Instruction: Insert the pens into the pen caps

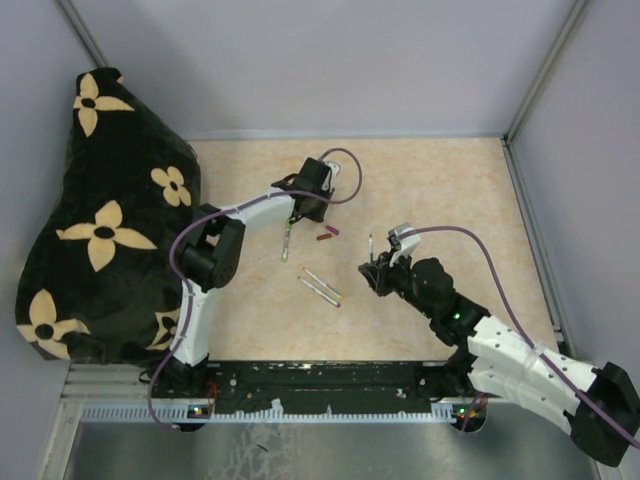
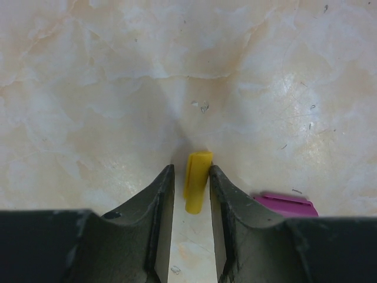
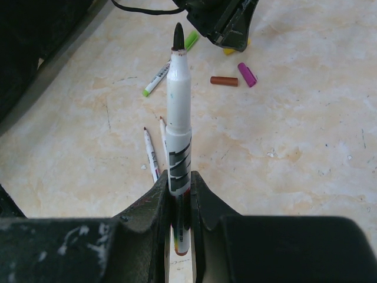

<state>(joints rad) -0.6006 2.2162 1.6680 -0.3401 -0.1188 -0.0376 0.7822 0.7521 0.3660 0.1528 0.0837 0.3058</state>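
Observation:
In the left wrist view the orange-yellow pen cap (image 2: pixel 197 188) lies on the table between my left gripper's (image 2: pixel 191 168) open jaws. It touches the right finger (image 2: pixel 227 200), with a small gap at the left finger. The magenta cap (image 2: pixel 285 204) lies just to the right. My right gripper (image 3: pixel 179 177) is shut on a white pen (image 3: pixel 178 112), held upright with its dark tip up. On the table lie a green-tipped pen (image 1: pixel 286 242), two more pens (image 1: pixel 322 288), a dark red cap (image 1: pixel 323 237) and the magenta cap (image 1: pixel 332 229). A green cap (image 3: pixel 191 40) shows by the left gripper (image 3: pixel 227 26).
A black cloth with cream flowers (image 1: pixel 100 220) is heaped along the left side. Grey walls close the table at the back and right. Purple cables (image 1: pixel 480 245) loop over both arms. The right gripper (image 1: pixel 372 268) stands a short way right of the loose pens.

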